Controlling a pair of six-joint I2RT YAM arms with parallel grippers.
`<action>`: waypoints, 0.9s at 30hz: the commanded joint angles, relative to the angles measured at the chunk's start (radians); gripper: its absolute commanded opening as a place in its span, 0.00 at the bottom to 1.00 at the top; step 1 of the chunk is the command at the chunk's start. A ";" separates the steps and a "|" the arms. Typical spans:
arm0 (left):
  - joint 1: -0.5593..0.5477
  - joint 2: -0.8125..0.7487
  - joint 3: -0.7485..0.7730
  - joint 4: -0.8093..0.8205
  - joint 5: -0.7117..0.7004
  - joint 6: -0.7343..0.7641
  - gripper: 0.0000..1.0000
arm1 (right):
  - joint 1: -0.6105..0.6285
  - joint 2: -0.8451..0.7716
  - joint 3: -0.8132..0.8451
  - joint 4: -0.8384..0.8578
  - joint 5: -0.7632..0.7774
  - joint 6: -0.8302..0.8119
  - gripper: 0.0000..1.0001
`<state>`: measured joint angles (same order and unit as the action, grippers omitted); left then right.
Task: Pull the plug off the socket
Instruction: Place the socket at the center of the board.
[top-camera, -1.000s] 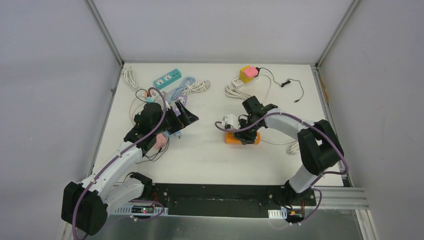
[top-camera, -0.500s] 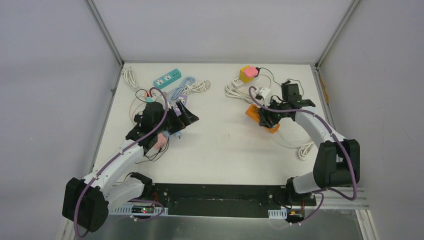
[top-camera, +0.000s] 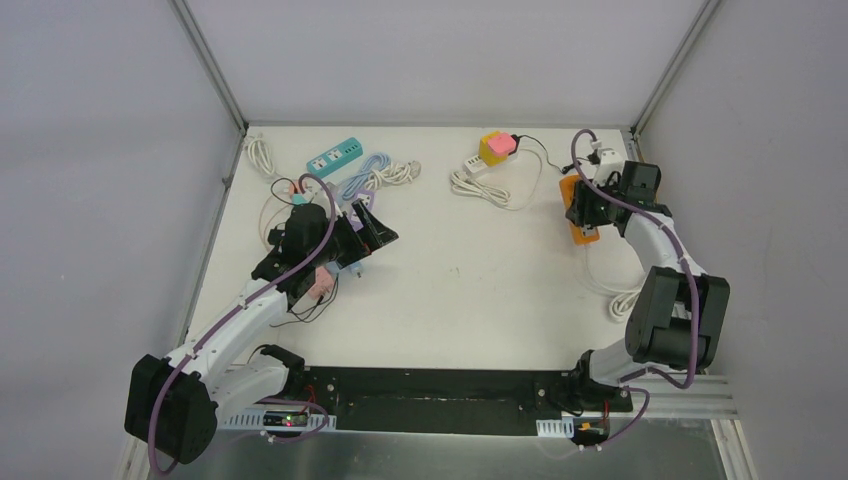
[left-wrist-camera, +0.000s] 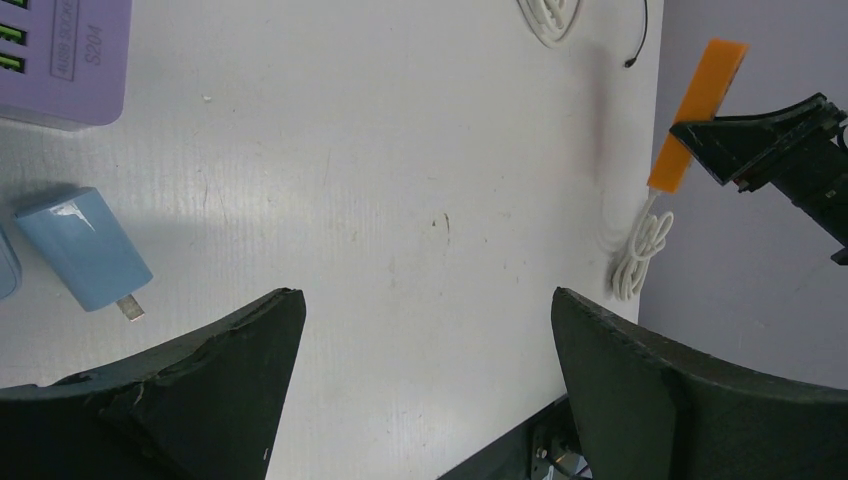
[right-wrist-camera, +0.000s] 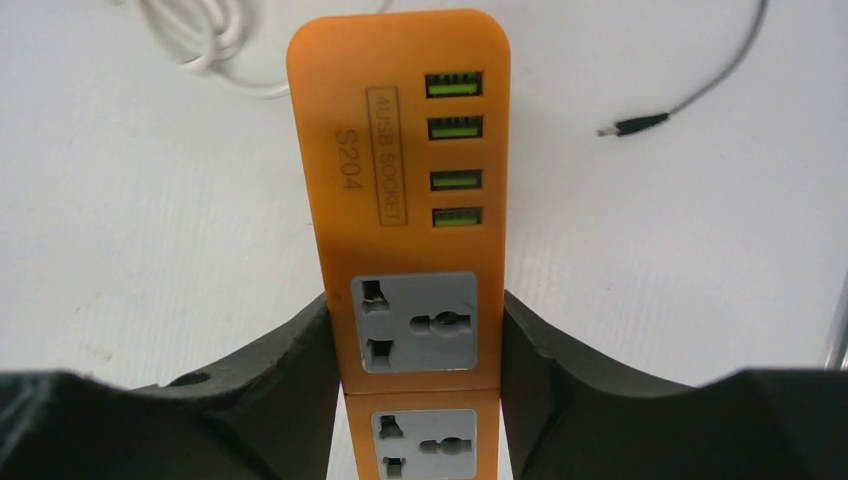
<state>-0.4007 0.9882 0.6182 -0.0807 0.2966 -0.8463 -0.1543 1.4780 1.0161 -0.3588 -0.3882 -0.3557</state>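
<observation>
**Orange strip moved to far right corner; plug status unconfirmed**

Over the last second the right arm (top-camera: 655, 240) has been swinging the orange power strip (right-wrist-camera: 400, 150) from the middle of the surface (top-camera: 450, 300) to its far right corner. Its jaws are clamping the strip's sides at a grey socket. The right wrist view is showing me two sockets, both empty. A white cable (top-camera: 598, 156) is lying just beyond the strip's far end; I cannot tell whether the plug is seated. I am treating the pull as unconfirmed. The left jaws are hanging wide apart, holding nothing, near a blue charger (left-wrist-camera: 85, 262), unchanged.
</observation>
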 joint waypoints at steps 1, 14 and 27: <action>-0.010 0.001 0.015 0.047 -0.004 0.000 0.96 | -0.040 0.045 -0.019 0.164 0.174 0.199 0.00; -0.010 0.004 0.017 0.049 -0.001 -0.002 0.96 | -0.149 0.215 0.029 0.200 0.350 0.398 0.00; -0.010 0.004 0.016 0.047 -0.001 -0.006 0.96 | -0.186 0.308 0.139 0.112 0.324 0.407 0.72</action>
<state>-0.4007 0.9951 0.6182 -0.0799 0.2966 -0.8474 -0.3298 1.8046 1.1091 -0.2386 -0.0597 0.0456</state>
